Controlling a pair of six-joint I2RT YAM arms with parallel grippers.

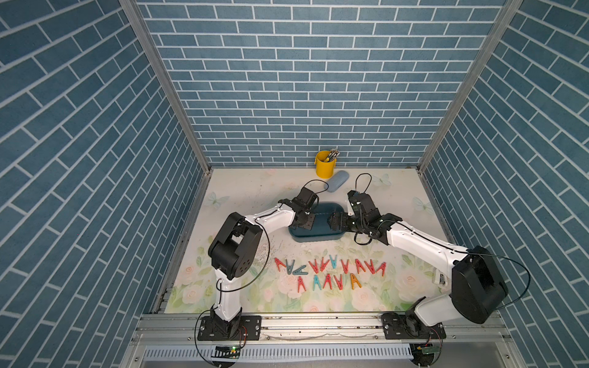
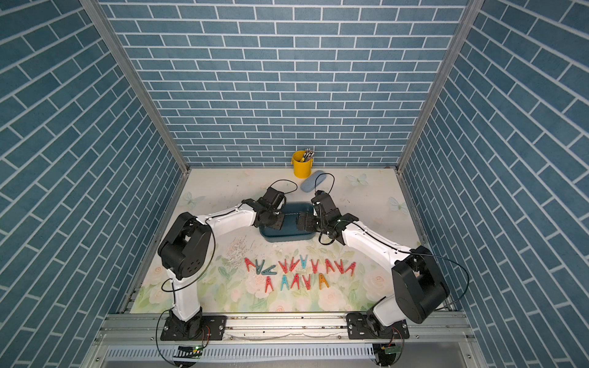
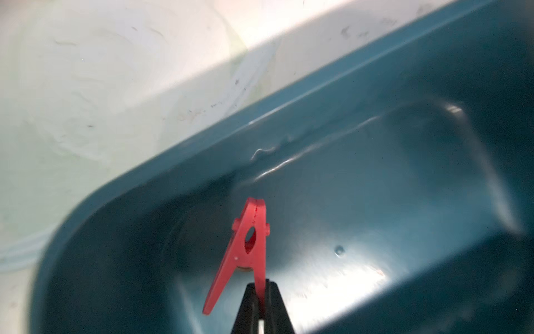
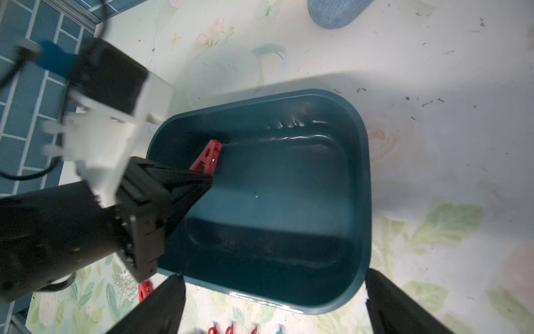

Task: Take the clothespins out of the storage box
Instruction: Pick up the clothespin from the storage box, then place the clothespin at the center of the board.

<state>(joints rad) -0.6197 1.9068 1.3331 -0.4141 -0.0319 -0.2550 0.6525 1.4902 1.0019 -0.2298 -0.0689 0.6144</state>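
Observation:
The dark teal storage box [image 1: 320, 236] [image 2: 288, 236] stands mid-table between both arms. In the left wrist view my left gripper [image 3: 261, 284] is shut on one leg of a red clothespin [image 3: 245, 248], held just above the floor of the box [image 3: 375, 202]. The right wrist view shows that clothespin [image 4: 206, 159] at the left gripper's fingertips [image 4: 206, 182]. My right gripper [image 4: 274, 274] is open, its fingers wide apart over the box's near rim [image 4: 365, 173], holding nothing. Several clothespins [image 1: 331, 270] [image 2: 301, 270] lie in two rows on the mat in front of the box.
A yellow bucket [image 1: 325, 165] with grey pens stands at the back wall, and a light blue case [image 1: 338, 185] lies beside it, just behind the box. Blue brick walls close in three sides. Both arms lean in over the box.

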